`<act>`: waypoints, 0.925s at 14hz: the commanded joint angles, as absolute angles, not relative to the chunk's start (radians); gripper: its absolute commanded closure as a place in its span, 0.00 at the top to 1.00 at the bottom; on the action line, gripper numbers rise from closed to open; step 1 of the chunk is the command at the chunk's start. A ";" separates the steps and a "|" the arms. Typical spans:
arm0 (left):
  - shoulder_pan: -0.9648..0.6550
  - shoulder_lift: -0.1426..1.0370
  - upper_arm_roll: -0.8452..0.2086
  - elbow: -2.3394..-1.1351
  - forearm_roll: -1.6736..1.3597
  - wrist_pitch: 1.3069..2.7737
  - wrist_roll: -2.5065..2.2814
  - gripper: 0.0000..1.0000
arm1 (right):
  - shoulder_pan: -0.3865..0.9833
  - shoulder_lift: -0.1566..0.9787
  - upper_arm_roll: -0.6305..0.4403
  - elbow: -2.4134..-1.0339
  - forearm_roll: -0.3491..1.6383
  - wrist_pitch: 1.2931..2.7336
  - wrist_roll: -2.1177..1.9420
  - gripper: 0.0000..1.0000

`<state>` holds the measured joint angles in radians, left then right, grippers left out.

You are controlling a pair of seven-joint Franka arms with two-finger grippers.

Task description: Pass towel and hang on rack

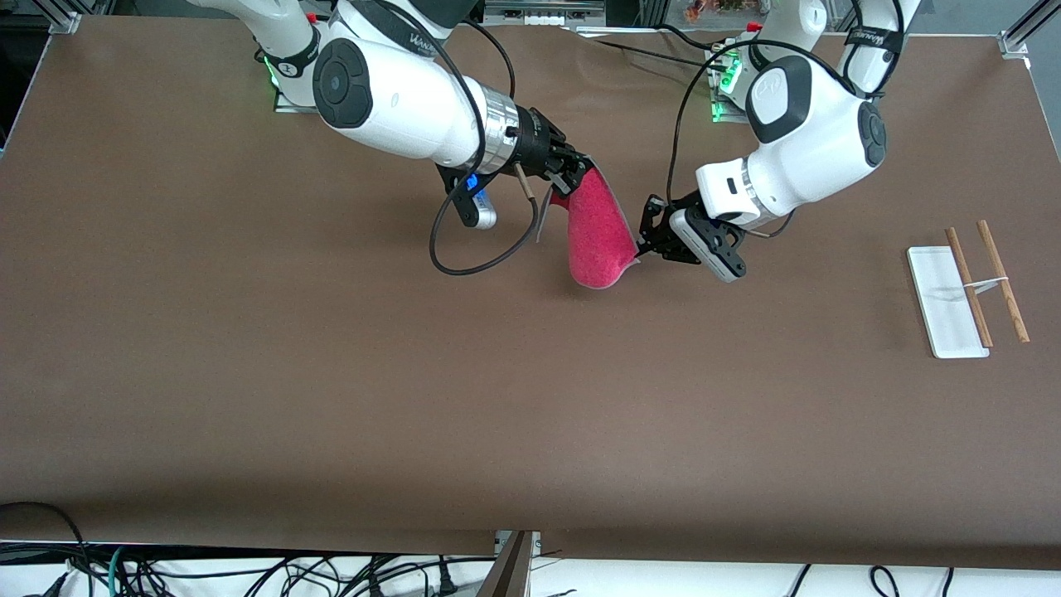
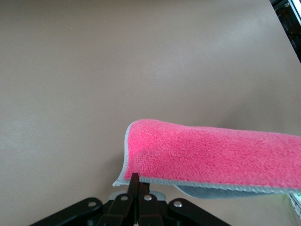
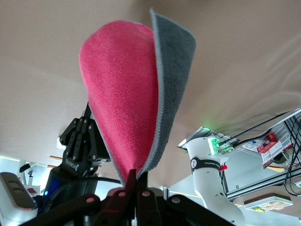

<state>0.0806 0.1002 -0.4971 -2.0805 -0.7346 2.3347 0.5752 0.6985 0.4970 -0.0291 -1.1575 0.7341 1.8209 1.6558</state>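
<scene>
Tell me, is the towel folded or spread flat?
Folded: the towel hangs doubled between the right claw and left claw, grey reverse showing.

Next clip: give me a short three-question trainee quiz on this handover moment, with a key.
1. True or false: both the right gripper and the left gripper are shut on the towel.
2. Where is the rack? A) under the towel B) toward the left arm's end of the table C) in the right gripper
3. Fill in: the towel's reverse side is ____.

Key: 1 true; 2 B; 3 grey.
</scene>
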 commanded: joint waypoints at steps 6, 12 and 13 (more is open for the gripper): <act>0.143 0.095 -0.495 -2.023 -0.646 2.200 0.572 0.00 | 0.695 0.515 -0.054 -1.085 0.738 1.813 1.671 1.00; 0.173 0.104 -0.494 -1.939 -0.504 2.136 0.546 0.00 | 0.646 0.492 -0.061 -1.086 0.485 1.735 1.414 1.00; 0.187 0.104 -0.492 -1.915 -0.464 2.099 0.532 0.00 | 0.629 0.492 -0.061 -1.086 0.467 1.711 1.343 1.00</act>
<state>0.1543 0.0997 -0.4892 -1.9800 -0.5446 2.1737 0.5609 0.6632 0.4993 -0.0676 -1.0984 0.5132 1.7636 1.4579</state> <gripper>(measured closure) 0.987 0.000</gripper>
